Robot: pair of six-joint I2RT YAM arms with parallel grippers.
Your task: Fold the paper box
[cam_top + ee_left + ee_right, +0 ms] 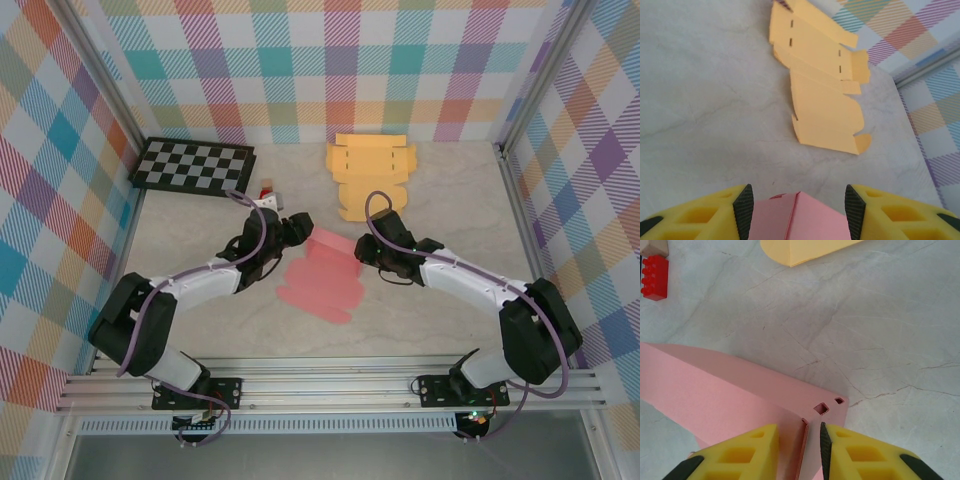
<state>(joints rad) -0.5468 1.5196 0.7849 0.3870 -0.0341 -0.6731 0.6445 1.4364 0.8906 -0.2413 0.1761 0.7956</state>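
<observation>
**Pink paper box (320, 275) half-raised at the middle of the tabletop (450, 200)**
Thin, light and likely floppy, it is best held at its creased edges. The right gripper (800, 435) straddles an upright wall. The left gripper (799, 200) straddles a raised flap, half spread, with contact unclear.

The pink flat paper box blank (322, 275) is laid mid-surface (450, 220). An orange flat paper cut-out (368, 175) is placed behind it, at one o'clock, well apart. A checkered board (193, 166) is set at ten o'clock, a red toy brick (654, 277) beside its right corner. The blank's rear edge is flanked by the left hand (300, 232) and right hand (360, 250).
</observation>
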